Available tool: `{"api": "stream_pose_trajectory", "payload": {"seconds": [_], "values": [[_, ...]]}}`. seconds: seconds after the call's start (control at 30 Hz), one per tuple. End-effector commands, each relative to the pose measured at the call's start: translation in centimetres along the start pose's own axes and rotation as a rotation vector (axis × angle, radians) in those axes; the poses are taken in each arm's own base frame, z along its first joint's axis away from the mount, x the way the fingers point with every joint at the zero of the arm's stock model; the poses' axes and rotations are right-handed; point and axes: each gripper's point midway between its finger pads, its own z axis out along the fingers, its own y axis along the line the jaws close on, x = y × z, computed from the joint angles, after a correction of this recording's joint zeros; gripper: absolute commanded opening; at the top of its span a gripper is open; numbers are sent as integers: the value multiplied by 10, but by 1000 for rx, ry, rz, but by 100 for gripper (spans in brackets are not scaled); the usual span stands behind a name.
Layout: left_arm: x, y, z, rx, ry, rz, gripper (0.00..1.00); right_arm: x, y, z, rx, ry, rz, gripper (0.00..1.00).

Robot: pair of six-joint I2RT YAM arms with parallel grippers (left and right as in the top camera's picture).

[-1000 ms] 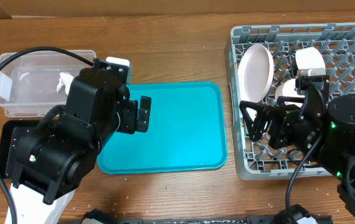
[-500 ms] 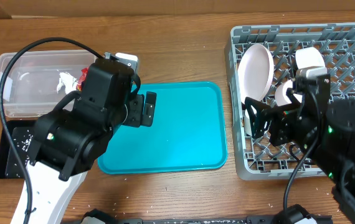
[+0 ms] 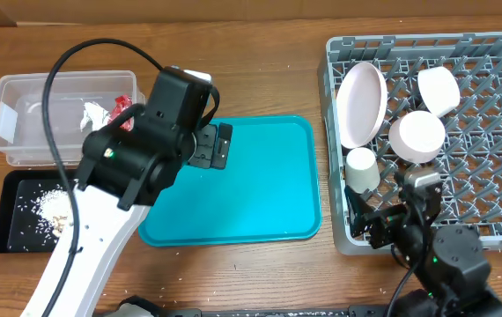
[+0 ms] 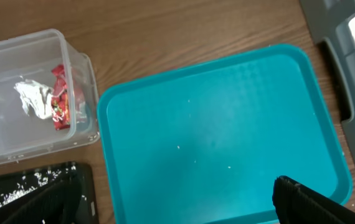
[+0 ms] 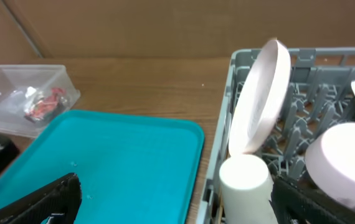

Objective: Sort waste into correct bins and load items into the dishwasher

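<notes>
My clear tub (image 4: 3, 143) holds red wrapper (image 4: 58, 106) and paper ball (image 4: 33, 99); black tray (image 3: 9, 233), rice (image 3: 53, 204); rack (image 3: 489, 189), plate (image 3: 362, 101), bowls (image 3: 417, 136), cup (image 3: 362, 169). Left jaws and right jaws hang released, empty.

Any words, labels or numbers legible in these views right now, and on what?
None can be read.
White sticker on the clear tub: too small to read.
Red wrapper inside it: specks of print, too blurred to read.
</notes>
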Motion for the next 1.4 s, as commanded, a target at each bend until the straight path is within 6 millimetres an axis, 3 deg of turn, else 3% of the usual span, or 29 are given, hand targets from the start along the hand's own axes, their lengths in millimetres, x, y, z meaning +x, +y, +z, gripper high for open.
{"api": "stream_pose_trajectory", "payload": {"seconds": [0.0,0.3,0.53,0.87,1.37], "values": [[0,2,13,-29,29,19,100,24,-10,3,24,-17,-5,100],[4,-3,39,-44,102,36,100,73,-19,15,19,-39,-4,100],[8,-6,56,-54,152,48,100,85,-22,29,6,-110,0,100],[12,-9,73,-63,199,59,100,62,-16,34,-29,-267,9,100],[13,-7,74,-66,201,54,100,58,-15,36,-40,-321,12,100]]}}
